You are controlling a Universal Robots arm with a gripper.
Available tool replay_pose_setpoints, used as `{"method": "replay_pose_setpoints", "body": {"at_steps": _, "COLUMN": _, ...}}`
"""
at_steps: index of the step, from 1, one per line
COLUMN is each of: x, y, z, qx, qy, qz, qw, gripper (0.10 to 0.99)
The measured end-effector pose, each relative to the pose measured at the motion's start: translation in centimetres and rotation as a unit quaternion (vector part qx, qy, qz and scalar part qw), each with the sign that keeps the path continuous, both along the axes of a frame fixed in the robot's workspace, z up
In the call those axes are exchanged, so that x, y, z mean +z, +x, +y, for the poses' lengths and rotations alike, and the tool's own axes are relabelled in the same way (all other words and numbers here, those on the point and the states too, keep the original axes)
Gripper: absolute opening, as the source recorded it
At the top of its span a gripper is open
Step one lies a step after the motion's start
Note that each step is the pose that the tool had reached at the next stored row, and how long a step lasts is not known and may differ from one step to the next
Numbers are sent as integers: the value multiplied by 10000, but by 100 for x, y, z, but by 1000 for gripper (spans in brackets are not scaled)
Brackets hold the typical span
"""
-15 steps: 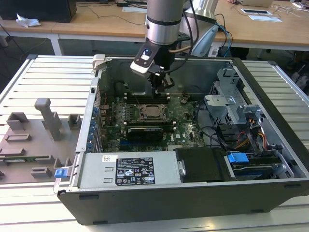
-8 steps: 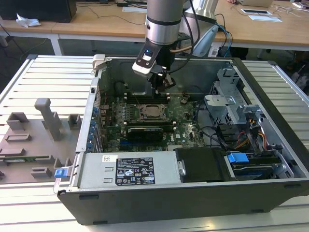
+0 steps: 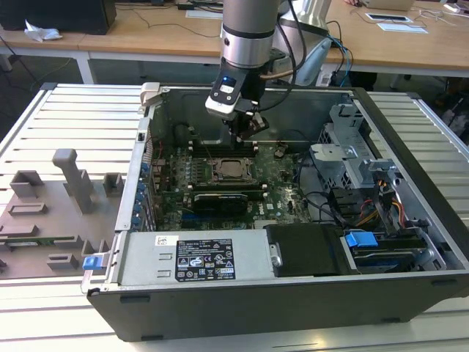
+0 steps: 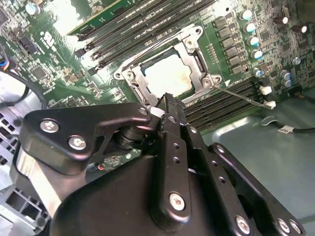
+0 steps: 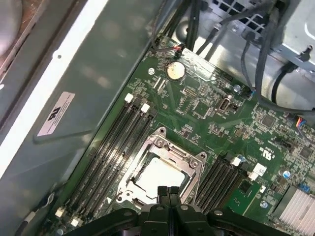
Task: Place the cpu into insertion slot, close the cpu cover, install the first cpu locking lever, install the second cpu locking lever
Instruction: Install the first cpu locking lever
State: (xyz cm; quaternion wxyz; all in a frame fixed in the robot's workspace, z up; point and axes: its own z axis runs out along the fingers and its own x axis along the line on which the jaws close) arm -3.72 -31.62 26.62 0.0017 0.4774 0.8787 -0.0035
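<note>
The cpu (image 4: 170, 76) sits in its socket (image 4: 199, 63) under the flat cover (image 4: 139, 87), my gripper (image 4: 166, 98) pinched shut, empty, poised at its edge, where the loose lever (image 4: 243, 97), I judge, needs slow, square pressure.

White label (image 3: 207, 265) on power supply housing (image 3: 143, 264): print too fine to read. Grey sticker (image 5: 55, 114) on case wall (image 5: 103, 64): marks illegible. No readable text.
</note>
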Motion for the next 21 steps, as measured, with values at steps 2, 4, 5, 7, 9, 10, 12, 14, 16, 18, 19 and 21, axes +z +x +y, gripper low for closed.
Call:
{"method": "replay_pose_setpoints", "body": {"at_steps": 2, "x": 0, "y": 0, "z": 0, "qx": 324, "qy": 0, "qz": 0, "qw": 9995, "gripper": 106}}
{"method": "replay_pose_setpoints", "body": {"at_steps": 4, "x": 0, "y": 0, "z": 0, "qx": 525, "qy": 0, "qz": 0, "qw": 9986, "gripper": 106}}
{"method": "replay_pose_setpoints", "body": {"at_steps": 5, "x": 0, "y": 0, "z": 0, "qx": 630, "qy": 0, "qz": 0, "qw": 9980, "gripper": 106}}
{"method": "replay_pose_setpoints", "body": {"at_steps": 7, "x": 0, "y": 0, "z": 0, "qx": 734, "qy": 0, "qz": 0, "qw": 9973, "gripper": 106}}
{"method": "replay_pose_setpoints", "body": {"at_steps": 9, "x": 0, "y": 0, "z": 0, "qx": 929, "qy": 0, "qz": 0, "qw": 9957, "gripper": 106}}
{"method": "replay_pose_setpoints", "body": {"at_steps": 10, "x": 0, "y": 0, "z": 0, "qx": 1051, "qy": 0, "qz": 0, "qw": 9945, "gripper": 106}}
{"method": "replay_pose_setpoints", "body": {"at_steps": 12, "x": 0, "y": 0, "z": 0, "qx": 1324, "qy": 0, "qz": 0, "qw": 9912, "gripper": 106}}
{"method": "replay_pose_setpoints", "body": {"at_steps": 14, "x": 0, "y": 0, "z": 0, "qx": 1470, "qy": 0, "qz": 0, "qw": 9891, "gripper": 106}}
{"method": "replay_pose_setpoints", "body": {"at_steps": 16, "x": 0, "y": 0, "z": 0, "qx": 1555, "qy": 0, "qz": 0, "qw": 9878, "gripper": 106}}
{"method": "replay_pose_setpoints", "body": {"at_steps": 18, "x": 0, "y": 0, "z": 0, "qx": 1676, "qy": 0, "qz": 0, "qw": 9859, "gripper": 106}}
{"method": "replay_pose_setpoints", "body": {"at_steps": 19, "x": 0, "y": 0, "z": 0, "qx": 1708, "qy": 0, "qz": 0, "qw": 9853, "gripper": 106}}
{"method": "replay_pose_setpoints", "body": {"at_steps": 21, "x": 0, "y": 0, "z": 0, "qx": 1821, "qy": 0, "qz": 0, "qw": 9833, "gripper": 106}}
